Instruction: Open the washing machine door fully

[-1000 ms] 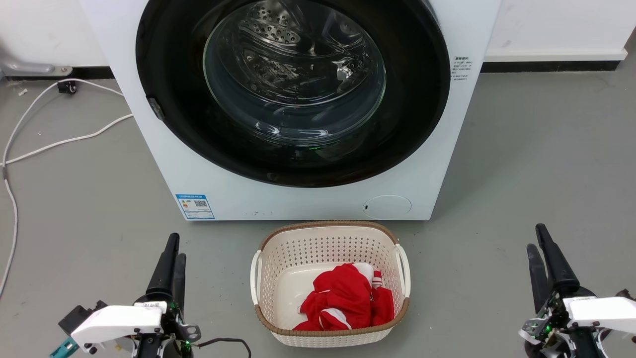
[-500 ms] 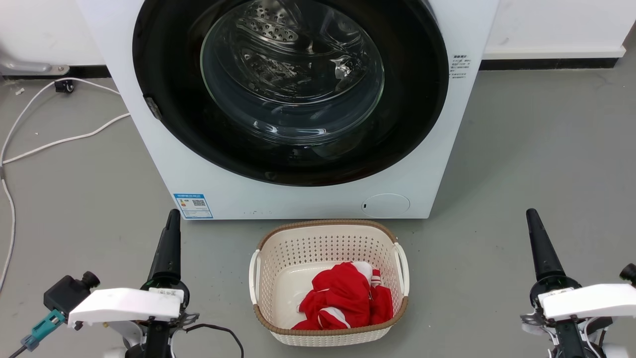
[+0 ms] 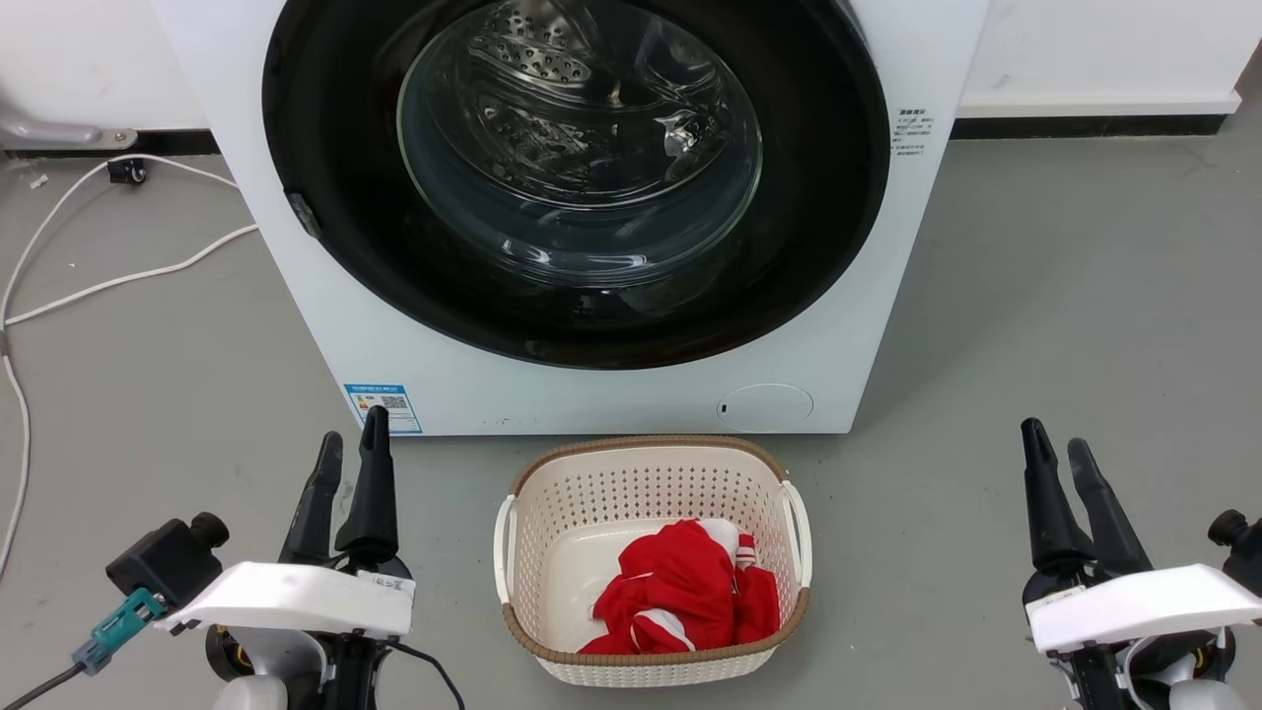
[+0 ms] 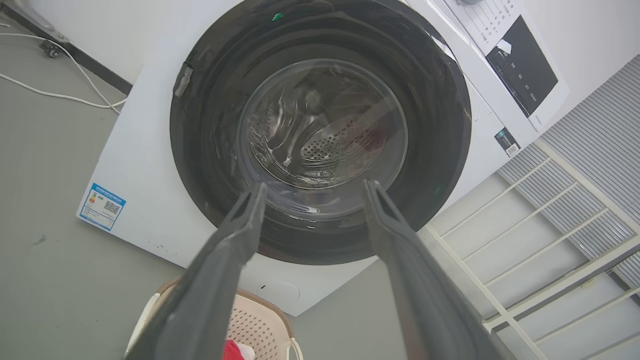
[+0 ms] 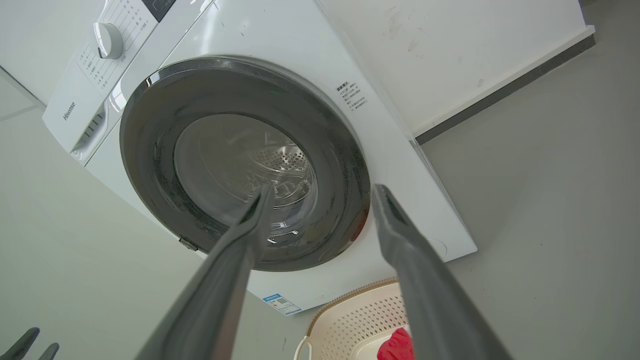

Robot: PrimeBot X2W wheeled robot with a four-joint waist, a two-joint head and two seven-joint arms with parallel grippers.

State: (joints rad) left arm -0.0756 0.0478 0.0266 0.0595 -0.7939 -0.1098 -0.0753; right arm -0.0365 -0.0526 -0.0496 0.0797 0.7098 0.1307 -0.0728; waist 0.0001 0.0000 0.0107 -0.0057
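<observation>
The washing machine (image 3: 325, 325) stands square before us on the grey floor. It is a big white box with smooth painted panels, and its front faces both arms alike. The washing machine door (image 3: 818, 197) lies shut and flush on that front, nearly as wide as the machine. It is a round, glossy black ring that mirrors the room. At its centre sits a bulging bowl of clear glass (image 3: 582, 148), through which we see the perforated steel drum.

Just in front of the machine, below the door, sits a cream plastic basket (image 3: 513, 552) with pierced walls and a brown woven rim. It lies between our arms, so we judge that any reach to the door must pass over or round it.

Our left gripper (image 3: 353, 426) and right gripper (image 3: 1053, 436) hover low on either side of the basket, well apart from the door. Their long, dark, tapered fingers point at the machine. Each pair is spread with nothing between, ready, we think, to hook an edge. The opening has not begun.

A crumpled red cloth (image 3: 690, 592) with white stripes lies soft in the basket. On the door's left rim sits a small grey tab (image 3: 304, 214). We take it for the catch, which would make the left arm the nearer one for the pull.
</observation>
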